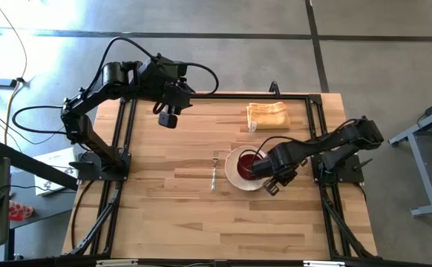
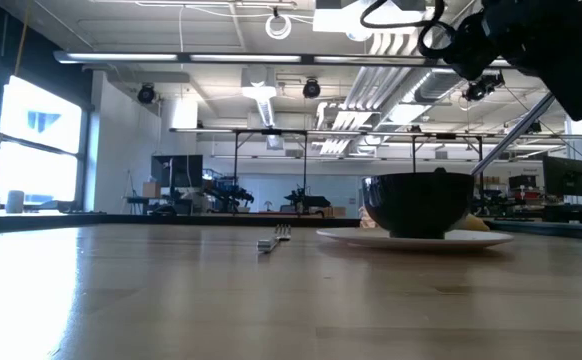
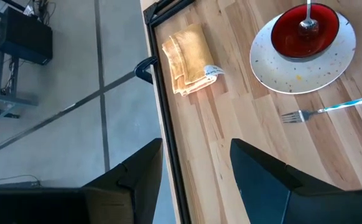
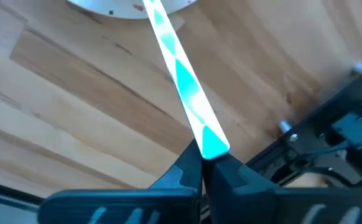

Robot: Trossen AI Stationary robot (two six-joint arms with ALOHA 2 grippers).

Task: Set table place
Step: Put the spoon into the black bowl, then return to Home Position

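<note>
The cream speckled plate (image 1: 234,174) lies on the table (image 1: 186,222) right of centre, and the red bowl (image 1: 250,161) stands on it. The turquoise-handled spoon (image 2: 511,135) has its bowl end inside the red bowl (image 3: 305,28) and slants up to my right gripper (image 4: 203,163), which is shut on it above the plate's near right side. The fork (image 1: 214,174) lies flat on the wood just left of the plate. My left gripper (image 3: 196,180) is open and hangs high over the table's far left part (image 1: 168,117). My right gripper pinches the spoon's handle at its free end (image 4: 211,144) between the two fingertips. The fingers cross the handle at a steep angle, coming steeply from above and leaning from the left. The spoon is tilted, its bowl end (image 3: 308,23) down inside the red bowl.
A folded yellow cloth (image 1: 268,116) lies near the far edge, beyond the plate. The black rail frame (image 1: 127,133) runs along the table's sides. Bare wood spreads over the near half and the left of the fork.
</note>
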